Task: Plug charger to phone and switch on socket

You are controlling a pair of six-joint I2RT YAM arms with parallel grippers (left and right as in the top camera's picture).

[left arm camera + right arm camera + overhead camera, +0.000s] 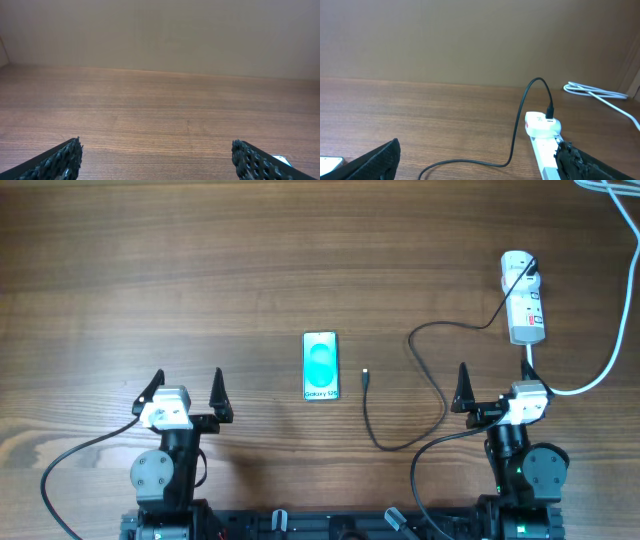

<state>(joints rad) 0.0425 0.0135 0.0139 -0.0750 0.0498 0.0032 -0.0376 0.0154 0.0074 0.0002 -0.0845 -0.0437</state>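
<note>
While the left gripper (pixel 186 392) and right gripper (pixel 497 395) both stand spread wide and empty, the thin black curly charger cable (pixel 442 393) lies loose. Its small plug tip (pixel 366 376) is just right of the flat cyan-screened phone (pixel 320 366), not touching. Pinch close behind that tip, with 1 arm steadying the phone. The white power-strip socket (pixel 523 310) sits far right, and its switch is perhaps off. The table (pixel 200 270) is brown wood-grain, and the wall (pixel 160 30) is plain beige.

Wooden surface (pixel 200 260), mid brown, with grain running from left to right and some darker streaks. Beyond its far edge, seen in both wrist views, plain matte beige wall (pixel 160 30), meeting the surface in a straight line.
</note>
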